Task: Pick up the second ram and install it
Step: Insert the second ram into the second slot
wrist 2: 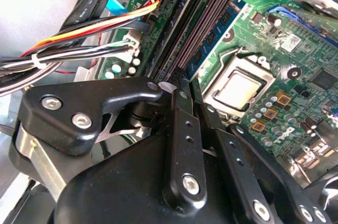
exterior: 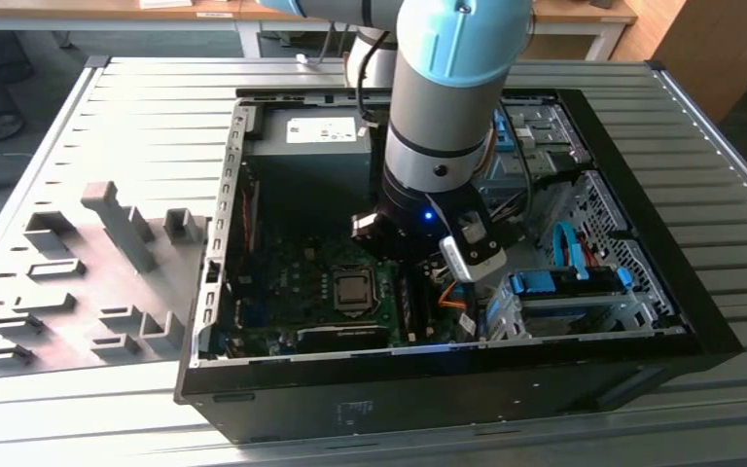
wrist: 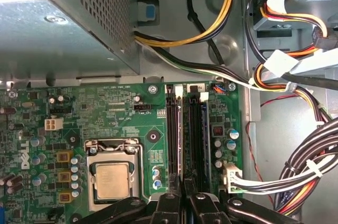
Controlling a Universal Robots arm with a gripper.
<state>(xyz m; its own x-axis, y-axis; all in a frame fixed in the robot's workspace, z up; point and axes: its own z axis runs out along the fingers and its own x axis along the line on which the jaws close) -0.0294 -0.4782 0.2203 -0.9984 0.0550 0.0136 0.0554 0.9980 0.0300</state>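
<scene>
Hovering low over the motherboard point(wrist: 132, 113), the end effector point(wrist: 185, 195) pinches the second ram point(wrist: 185, 145) edge-on above its slot.

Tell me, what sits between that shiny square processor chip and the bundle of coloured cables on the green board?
In the first wrist view, the memory slots run between the processor and the cables, with a row of small capacitors beside them. The gripper hangs over the slots.

The gripper's fingertips point(wrist 2: 185, 89) are hidden among the memory slots point(wrist: 185, 134), and the grip cannot be judged.
</scene>
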